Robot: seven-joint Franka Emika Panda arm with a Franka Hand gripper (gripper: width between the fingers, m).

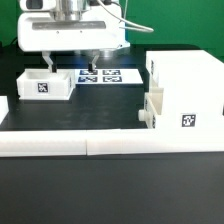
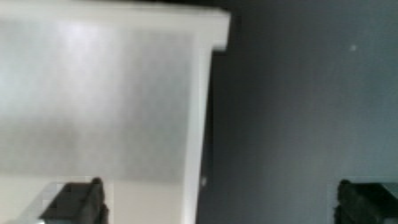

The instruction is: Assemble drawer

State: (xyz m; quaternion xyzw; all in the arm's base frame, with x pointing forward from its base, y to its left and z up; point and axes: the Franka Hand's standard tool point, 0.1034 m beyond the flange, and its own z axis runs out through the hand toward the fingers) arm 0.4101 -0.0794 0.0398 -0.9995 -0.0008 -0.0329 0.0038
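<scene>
In the exterior view the big white cabinet shell (image 1: 185,85) stands at the right, with a tag on its front. A small white tray (image 1: 152,110) sits against its left side, partly in it. A second small open-topped tray (image 1: 44,84) with a tag stands at the left. My gripper (image 1: 72,62) hangs open just above and behind this tray, holding nothing. In the wrist view my gripper (image 2: 222,200) has its jaws wide apart. One fingertip (image 2: 75,200) is over a blurred white surface (image 2: 107,100), likely the tray. The other is over the dark table.
The marker board (image 1: 100,75) lies flat behind the middle, right of the left tray. Long low white border bars (image 1: 100,142) run along the front, with a short piece at the far left (image 1: 3,105). The table top is black.
</scene>
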